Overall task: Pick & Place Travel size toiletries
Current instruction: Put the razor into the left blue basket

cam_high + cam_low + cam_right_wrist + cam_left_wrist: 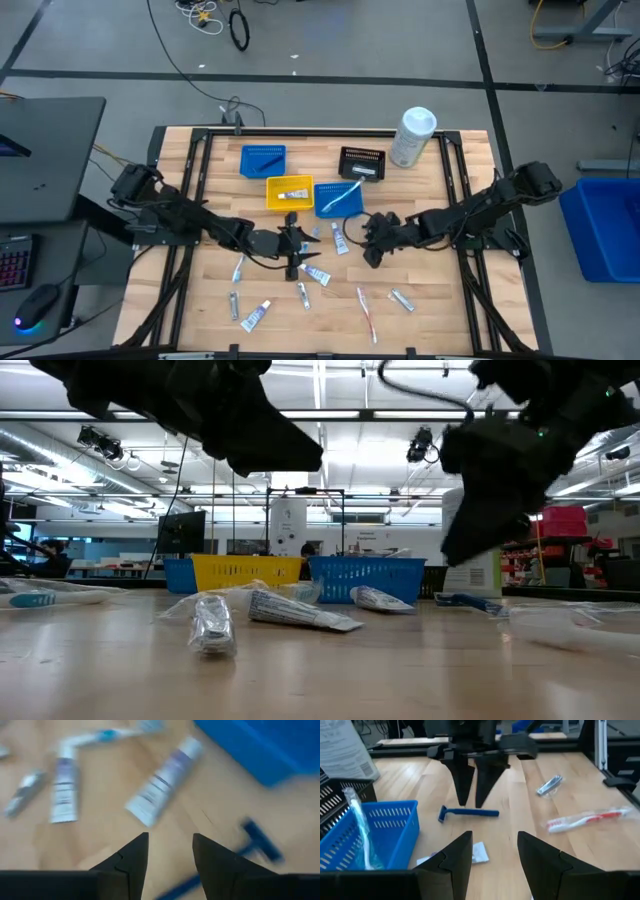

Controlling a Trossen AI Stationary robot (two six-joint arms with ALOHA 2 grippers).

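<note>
My right gripper [169, 851] hangs over the middle of the table with its fingers parted and nothing between them; my left gripper [493, 851] faces it from nine o'clock, likewise spread and empty. The blue razor [468, 812] lies flat on the wood just off the blue bin [338, 198], towards five o'clock, almost under my right fingertips. A white mini tube [164, 780] rests just beside it at nine o'clock, and a red toothbrush [585, 819] lies well apart, towards six o'clock. I judge the razor light, stiff and thin, its smooth plastic handle likely to skate on the table. I would pinch across the straight handle near its middle, staying away from the blade head, which looks awkward and fragile.
</note>
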